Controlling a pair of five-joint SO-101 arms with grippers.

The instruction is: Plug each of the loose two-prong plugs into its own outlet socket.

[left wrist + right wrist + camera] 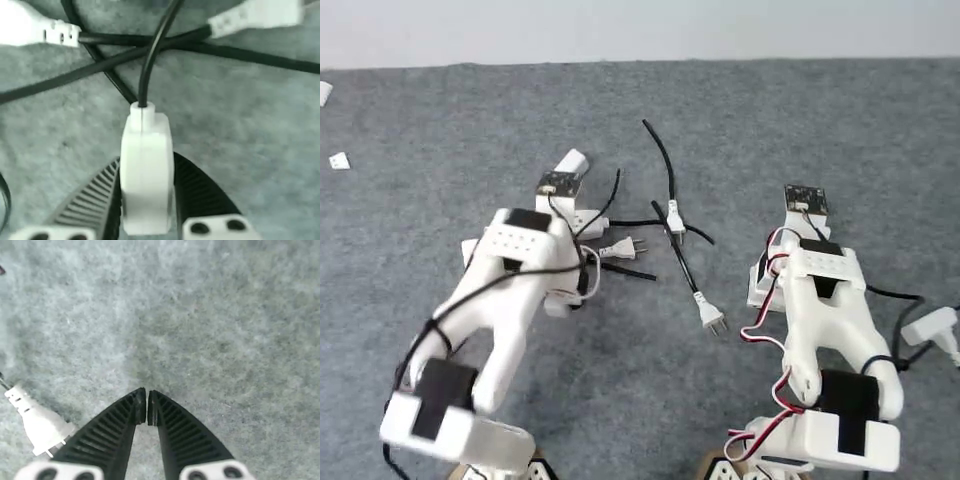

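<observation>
Left claw [146,161]: clenched on white outlet socket [145,150], black cord [150,65] leaving its far end. Just beyond: crossed black cords on the grey table [240,125], first white connector [35,27] and second white connector [255,15] among them. Right claw [148,402]: closed on nothing, tips nearly touching, low over table; loose white plug [37,425] lying beside it. High view: near two-prong plug [630,245] and far two-prong plug [713,320], unplugged between arms.
</observation>
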